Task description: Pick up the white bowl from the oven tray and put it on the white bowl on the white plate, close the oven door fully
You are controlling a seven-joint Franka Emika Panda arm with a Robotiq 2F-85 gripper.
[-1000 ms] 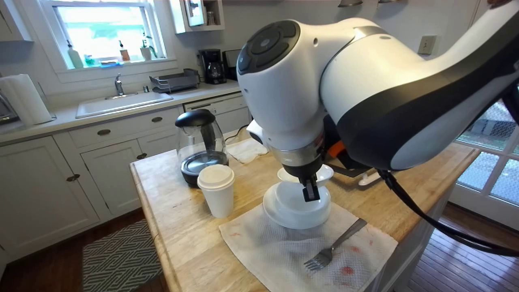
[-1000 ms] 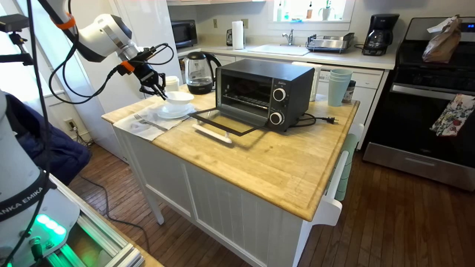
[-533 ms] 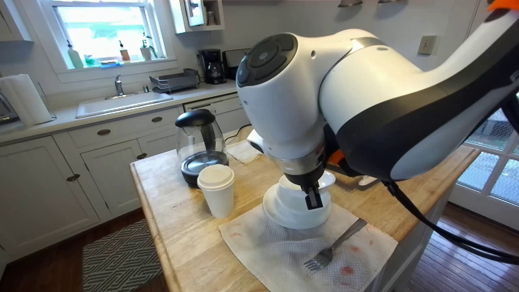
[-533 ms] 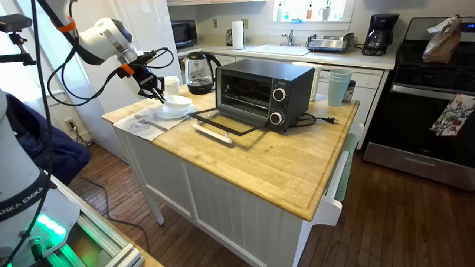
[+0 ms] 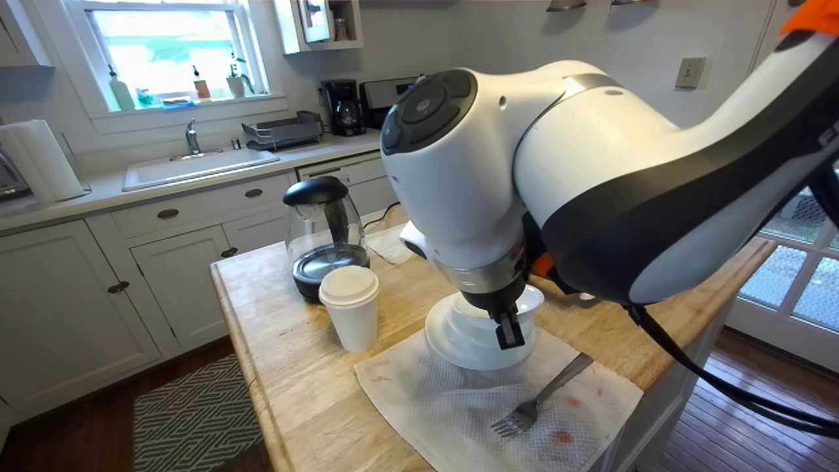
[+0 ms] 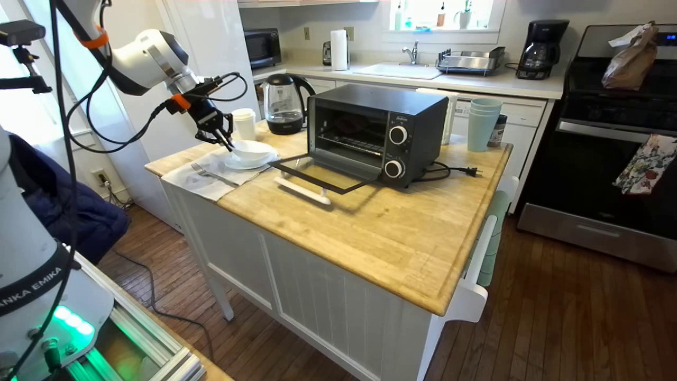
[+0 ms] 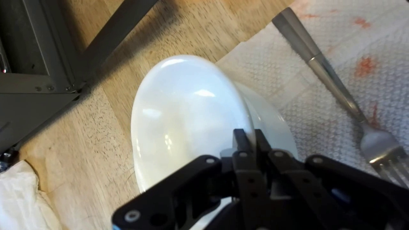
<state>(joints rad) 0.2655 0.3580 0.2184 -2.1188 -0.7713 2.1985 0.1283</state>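
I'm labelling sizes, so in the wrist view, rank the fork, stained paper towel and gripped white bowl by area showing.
1. Stained paper towel, cut off by the frame
2. Gripped white bowl, partly hidden
3. Fork, long but thin

The wooden tabletop [image 6: 365, 233] carries an oven [image 6: 375, 106], kettle [image 5: 324, 246], white cup [image 5: 354, 318] and napkin [image 5: 452, 406].

Claw [image 7: 251, 140], black, clamped on the rim of the next item.
White bowl [image 7: 188, 108], glossy, inside showing.
White dishware [image 7: 271, 124], partly hidden by the bowl; plate or bowl, cannot tell.
Fork [image 7: 337, 88], metal, on red-marked paper towel [image 7: 319, 118].
Oven [image 7: 35, 110], dark, corner; oven door [image 7: 116, 32], edge.
Pale cloth or paper [image 7: 25, 198], crumpled.
Tabletop [image 7: 105, 150], wood-grained.
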